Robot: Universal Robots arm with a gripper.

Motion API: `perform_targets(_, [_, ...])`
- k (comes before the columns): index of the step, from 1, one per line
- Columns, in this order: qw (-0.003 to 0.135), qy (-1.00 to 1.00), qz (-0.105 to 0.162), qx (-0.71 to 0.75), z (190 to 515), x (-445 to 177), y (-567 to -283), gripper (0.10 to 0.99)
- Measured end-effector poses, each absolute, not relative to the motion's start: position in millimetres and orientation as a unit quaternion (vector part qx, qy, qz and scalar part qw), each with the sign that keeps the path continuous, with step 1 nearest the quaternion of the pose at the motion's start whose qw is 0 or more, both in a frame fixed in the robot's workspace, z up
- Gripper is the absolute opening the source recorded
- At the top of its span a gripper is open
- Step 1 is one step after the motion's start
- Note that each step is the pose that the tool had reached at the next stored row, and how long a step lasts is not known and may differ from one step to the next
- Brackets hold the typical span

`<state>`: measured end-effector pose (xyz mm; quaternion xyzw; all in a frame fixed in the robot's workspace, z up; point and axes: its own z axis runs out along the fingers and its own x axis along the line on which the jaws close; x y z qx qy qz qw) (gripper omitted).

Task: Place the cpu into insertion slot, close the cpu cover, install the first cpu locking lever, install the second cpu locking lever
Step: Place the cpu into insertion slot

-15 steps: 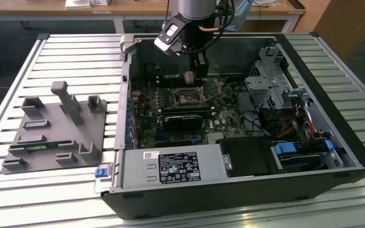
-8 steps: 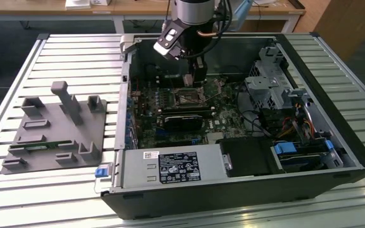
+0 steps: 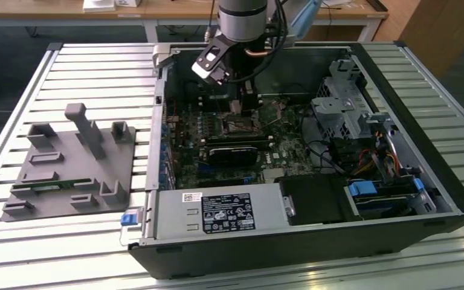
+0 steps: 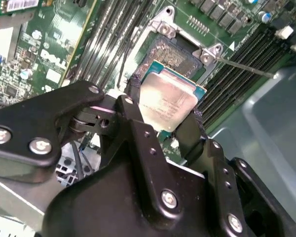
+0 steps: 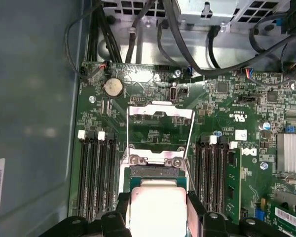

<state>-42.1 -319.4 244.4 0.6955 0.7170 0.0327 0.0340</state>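
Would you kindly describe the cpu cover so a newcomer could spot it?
Inside the open case, find the green board in the first wrist view. The cover lies flipped open beside the socket, on the side away from the gripper holding the cpu. Unlike the black memory slots, it is a thin silver frame with board showing through.

grey fixture [image 3: 58, 160] on slatted table [image 3: 95, 66]; coin cell [image 5: 113, 87]; finned heatsink [image 5: 291, 153]
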Motion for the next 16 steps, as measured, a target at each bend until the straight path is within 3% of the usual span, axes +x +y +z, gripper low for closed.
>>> perform_targets(16, [0.038,0.717,0.029,0.695,231,-43,-319,0.537])
